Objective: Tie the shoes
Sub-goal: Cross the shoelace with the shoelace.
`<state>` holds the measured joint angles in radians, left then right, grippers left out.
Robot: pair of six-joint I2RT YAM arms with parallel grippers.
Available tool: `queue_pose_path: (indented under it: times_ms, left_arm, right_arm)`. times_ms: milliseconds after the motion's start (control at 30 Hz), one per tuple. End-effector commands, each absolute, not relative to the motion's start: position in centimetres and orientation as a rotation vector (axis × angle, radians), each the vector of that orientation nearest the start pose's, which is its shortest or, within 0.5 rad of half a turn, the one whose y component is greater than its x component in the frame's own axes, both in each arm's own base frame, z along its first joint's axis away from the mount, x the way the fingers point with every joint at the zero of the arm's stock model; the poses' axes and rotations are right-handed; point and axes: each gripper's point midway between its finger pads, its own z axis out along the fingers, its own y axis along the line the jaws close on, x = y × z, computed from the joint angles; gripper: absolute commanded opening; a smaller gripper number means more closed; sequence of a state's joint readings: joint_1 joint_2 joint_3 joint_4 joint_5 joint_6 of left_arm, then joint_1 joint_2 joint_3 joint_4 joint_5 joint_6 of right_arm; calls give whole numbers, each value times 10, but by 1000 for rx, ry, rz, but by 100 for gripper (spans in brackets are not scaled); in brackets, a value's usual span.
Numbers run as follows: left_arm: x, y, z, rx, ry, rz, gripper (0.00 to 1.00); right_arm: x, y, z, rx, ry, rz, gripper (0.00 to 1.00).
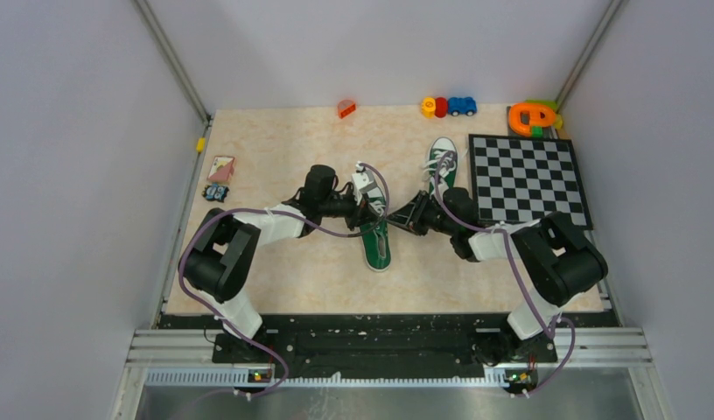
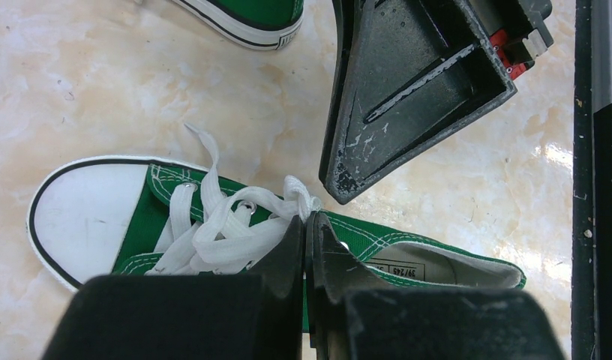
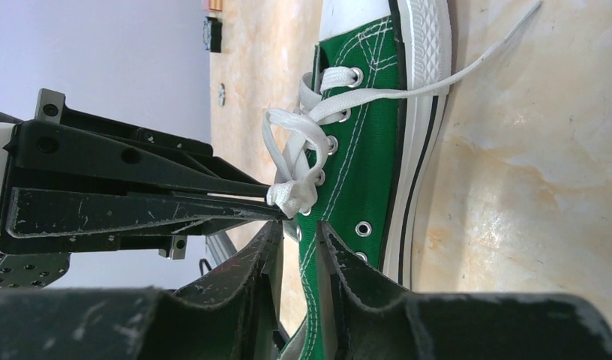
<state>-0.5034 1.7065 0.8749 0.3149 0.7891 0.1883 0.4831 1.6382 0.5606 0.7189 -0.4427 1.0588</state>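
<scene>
The left gripper (image 2: 306, 225) pinches the white lace (image 2: 228, 229) of the near green sneaker (image 1: 377, 248); the right gripper (image 3: 299, 244) is partly open near its laces. The other sneaker (image 1: 442, 162) lies at one o'clock from it

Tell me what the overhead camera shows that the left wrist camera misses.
Only the overhead view shows the checkerboard and the toys along the table's far edge. The left wrist view shows up close the white lace pinched by the left fingers, and a printed label. Both show the green shoe with the right fingers meeting the left ones over it.
</scene>
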Motion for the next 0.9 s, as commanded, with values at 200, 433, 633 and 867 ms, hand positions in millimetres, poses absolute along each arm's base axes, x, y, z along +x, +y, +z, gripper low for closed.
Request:
queue_pose_path:
  times_ms: [200, 433, 633, 867]
  left_arm:
    - [308, -316, 115, 1173, 1650, -1052, 0]
    - [308, -316, 114, 1176, 1649, -1054, 0]
    - [306, -316, 113, 1183, 1648, -1059, 0]
    - [306, -316, 113, 1183, 1648, -1063, 0]
  right_arm:
    - [316, 290, 114, 248, 2085, 1444, 26]
    - [316, 297, 113, 244, 2090, 1465, 25]
    - [317, 299, 116, 250, 2078, 1482, 25]
    - [318, 297, 122, 248, 2058, 1470, 26]
